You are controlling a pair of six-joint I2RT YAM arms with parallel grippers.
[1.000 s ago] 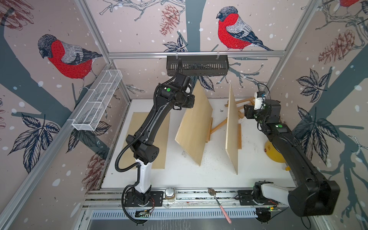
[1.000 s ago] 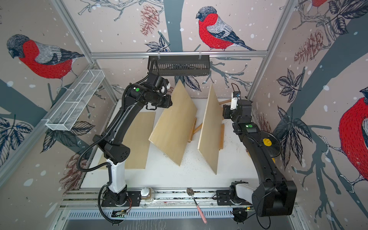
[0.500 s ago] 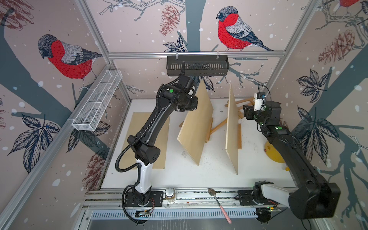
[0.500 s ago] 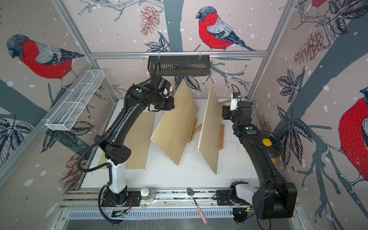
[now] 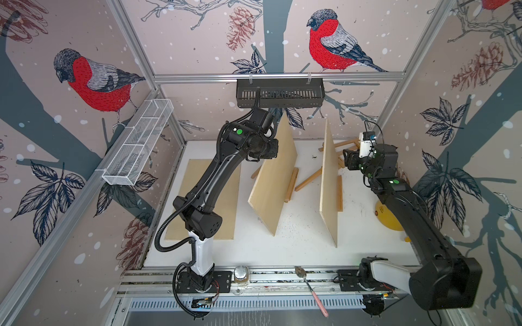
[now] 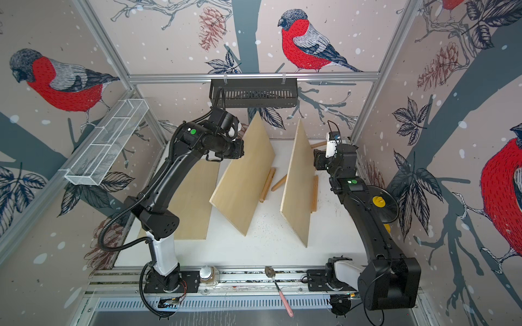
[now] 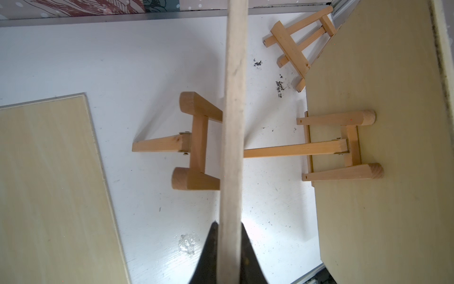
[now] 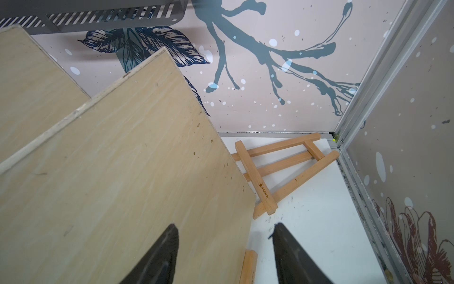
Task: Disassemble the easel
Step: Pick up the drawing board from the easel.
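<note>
Two wooden easels stand mid-table, each with a pale plywood board. My left gripper (image 7: pixel 229 223) is shut on the top edge of the left board (image 5: pixel 274 183) (image 7: pixel 234 98), near the back wall. That board's easel (image 7: pixel 196 142) shows beneath it. The right board (image 5: pixel 329 183) (image 8: pixel 122 172) rests nearly upright on the other easel (image 7: pixel 344 147). My right gripper (image 8: pixel 224 230) (image 5: pixel 346 159) is open just to the right of the right board's upper part, with one finger in front of the board face and nothing between the fingers. A third, folded easel (image 8: pixel 277 169) (image 5: pixel 343 145) lies flat at the back right corner.
Another board (image 5: pixel 223 203) lies flat on the table's left side. A yellow disc (image 5: pixel 387 217) sits by the right wall. A black basket (image 5: pixel 279 93) hangs on the back rail and a white wire basket (image 5: pixel 138 146) on the left. A jar (image 5: pixel 241 275) and spoon (image 5: pixel 310 288) lie on the front rail.
My left gripper has closed on the left board's top edge, and the board now stands steeper. The right gripper has barely moved.
</note>
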